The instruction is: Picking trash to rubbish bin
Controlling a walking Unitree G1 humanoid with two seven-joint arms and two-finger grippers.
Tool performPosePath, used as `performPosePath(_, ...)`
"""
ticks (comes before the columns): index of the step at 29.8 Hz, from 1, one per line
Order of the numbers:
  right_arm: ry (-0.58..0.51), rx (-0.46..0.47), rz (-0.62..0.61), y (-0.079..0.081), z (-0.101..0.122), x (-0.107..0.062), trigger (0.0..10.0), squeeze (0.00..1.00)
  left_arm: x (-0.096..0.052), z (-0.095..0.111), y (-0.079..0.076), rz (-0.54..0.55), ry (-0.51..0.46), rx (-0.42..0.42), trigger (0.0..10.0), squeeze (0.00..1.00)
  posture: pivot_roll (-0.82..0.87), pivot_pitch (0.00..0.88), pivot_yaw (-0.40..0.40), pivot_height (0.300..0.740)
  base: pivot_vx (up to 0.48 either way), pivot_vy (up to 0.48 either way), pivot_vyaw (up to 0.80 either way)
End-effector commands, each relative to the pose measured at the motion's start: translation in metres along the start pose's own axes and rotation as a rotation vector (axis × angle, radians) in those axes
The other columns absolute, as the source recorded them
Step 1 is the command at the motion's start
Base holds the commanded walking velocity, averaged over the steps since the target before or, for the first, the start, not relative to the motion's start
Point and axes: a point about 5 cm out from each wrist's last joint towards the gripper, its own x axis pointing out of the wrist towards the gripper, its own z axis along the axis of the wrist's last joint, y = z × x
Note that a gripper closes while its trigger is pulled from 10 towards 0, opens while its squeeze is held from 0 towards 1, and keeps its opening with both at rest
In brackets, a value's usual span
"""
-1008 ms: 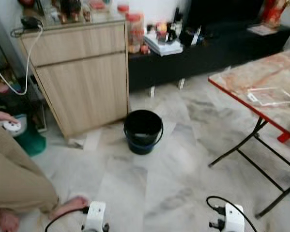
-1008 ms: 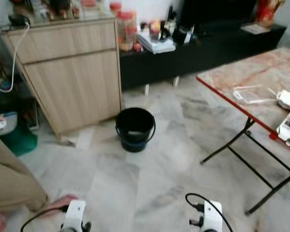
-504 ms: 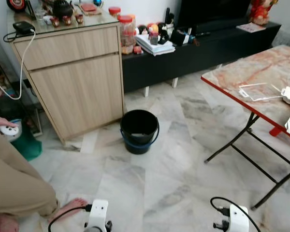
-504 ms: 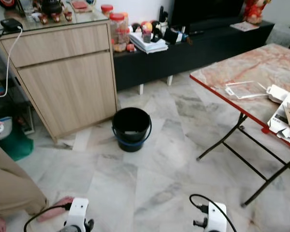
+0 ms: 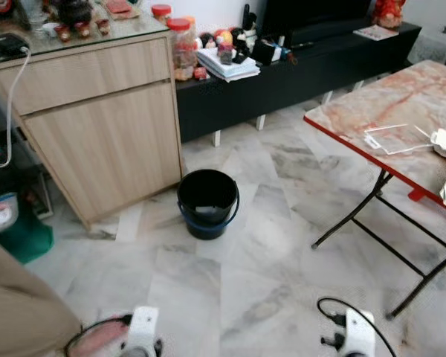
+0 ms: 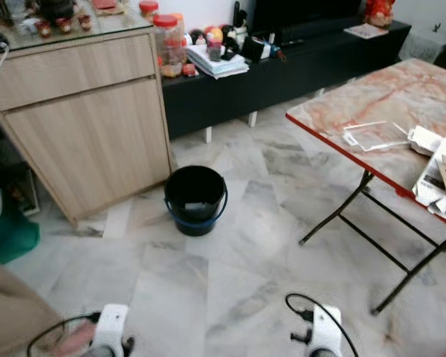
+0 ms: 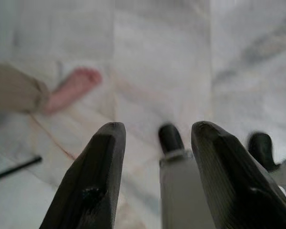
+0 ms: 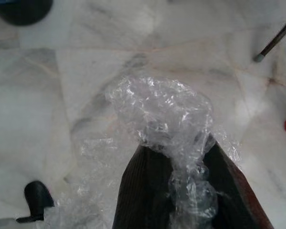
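1. Crinkly clear plastic wrap (image 8: 162, 114) is what you've got pinched between the right gripper (image 8: 181, 191) fingers; it's a bunched, glossy wad sticking out past the tips, with more film trailing loose around them, hanging over the marble floor.
2. Your left gripper (image 7: 155, 176) has its two matte black fingers spread apart with nothing between them, just pale veined tile below and a person's bare foot (image 7: 69, 90) off to one side.
3. The rubbish bin (image 5: 207, 202) is a round black bucket with a thin wire handle, sitting on the floor just in front of the light wood-grain cabinet (image 5: 97, 126), close to its corner nearest the low black TV bench (image 5: 297, 71).
4. On your right there's a folding table (image 5: 386, 111) with a reddish marbled top, red edge and thin black crossed legs that splay out onto the floor; papers (image 6: 438, 175) sit on it.
5. Between you and the bin it's open glossy grey-white marble (image 5: 230, 282). The person's tan trouser leg (image 5: 18, 320) is close on your left.
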Motion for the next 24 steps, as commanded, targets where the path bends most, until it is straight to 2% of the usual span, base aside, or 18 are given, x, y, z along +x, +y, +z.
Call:
performPosePath(1, 0.008, 0.003, -0.028, -0.0077, -0.0016, -0.0007, 10.0, 0.0, 0.0, -0.0017, -0.0088, -0.019, 0.012, 0.009, 10.0, 0.0, -0.1, 0.054, -0.019, 0.74, 0.409, 0.0, 0.0)
performPosePath(24, -0.014, 0.016, -0.056, -0.0084, 0.0014, -0.0004, 10.0, 0.0, -0.0002, -0.0034, -0.0045, -0.016, 0.019, 0.038, 10.0, 0.0, -0.1, 0.028, 0.005, 0.74, 0.416, 0.0, 0.0)
